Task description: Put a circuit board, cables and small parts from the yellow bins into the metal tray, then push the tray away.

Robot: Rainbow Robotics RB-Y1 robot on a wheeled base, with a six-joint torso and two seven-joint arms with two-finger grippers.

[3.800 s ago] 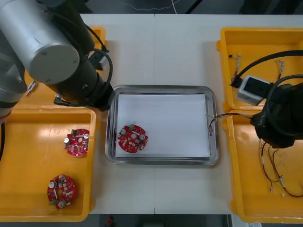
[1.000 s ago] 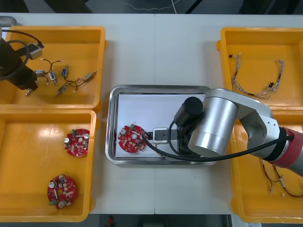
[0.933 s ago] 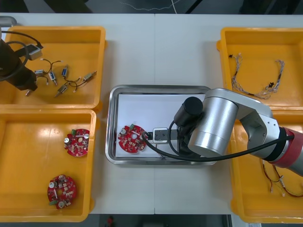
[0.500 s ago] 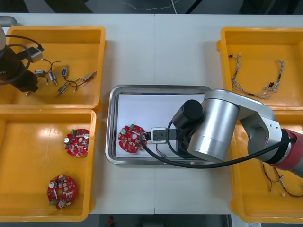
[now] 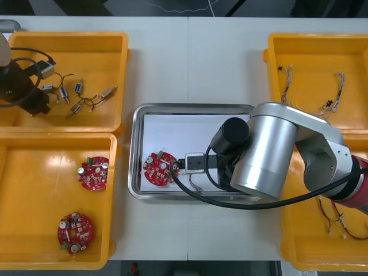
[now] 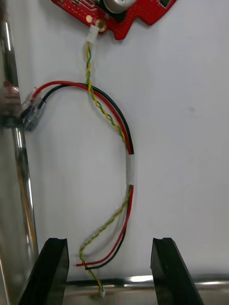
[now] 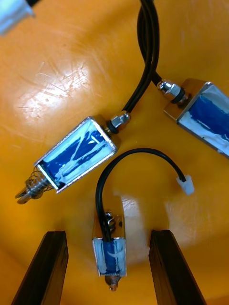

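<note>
Over the metal tray (image 5: 190, 107), the right end effector (image 6: 109, 243), fingers apart, straddles a red and yellow cable (image 6: 125, 138) lying beside the circuit board (image 5: 160, 168); left of the tray, the left end effector (image 7: 107, 236), likewise spread, brackets a small metal part (image 7: 109, 250), which probably needs clamping next.

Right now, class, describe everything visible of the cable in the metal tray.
The red and yellow cable bundles red and black wires with a twisted yellow and green pair under a white sleeve. It lies curved in the white-lined metal tray, clear connector by the rim, white plug at the circuit board, its tail between the fingers of the open right end effector.
</note>
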